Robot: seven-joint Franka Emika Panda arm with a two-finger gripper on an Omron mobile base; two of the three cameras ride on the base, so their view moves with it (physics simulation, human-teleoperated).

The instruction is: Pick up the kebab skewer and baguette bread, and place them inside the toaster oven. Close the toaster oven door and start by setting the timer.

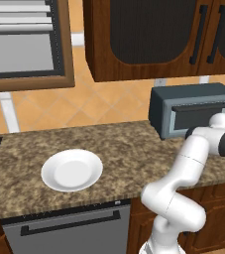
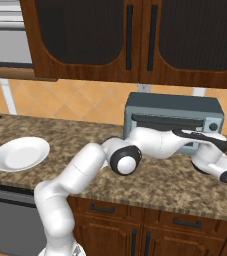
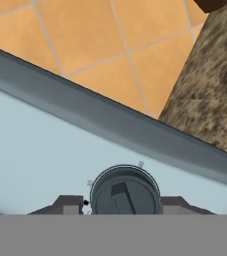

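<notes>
Two fingertips (image 3: 70, 204) flank the toaster oven (image 3: 60, 160) timer dial (image 3: 125, 194).

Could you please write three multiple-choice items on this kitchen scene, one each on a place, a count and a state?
1. Where does the white plate sit?
A. On the counter, left of the toaster oven
B. On top of the toaster oven
C. Inside a cabinet

2. How many plates are on the counter?
A. One
B. Two
C. Three

3. How is the toaster oven door?
A. Hanging wide open
B. Closed
C. Removed

Answers: 1 A, it lies on granite well left of the oven. 2 A, a single plate shows. 3 B, the glass panel sits flush with the front.
</notes>
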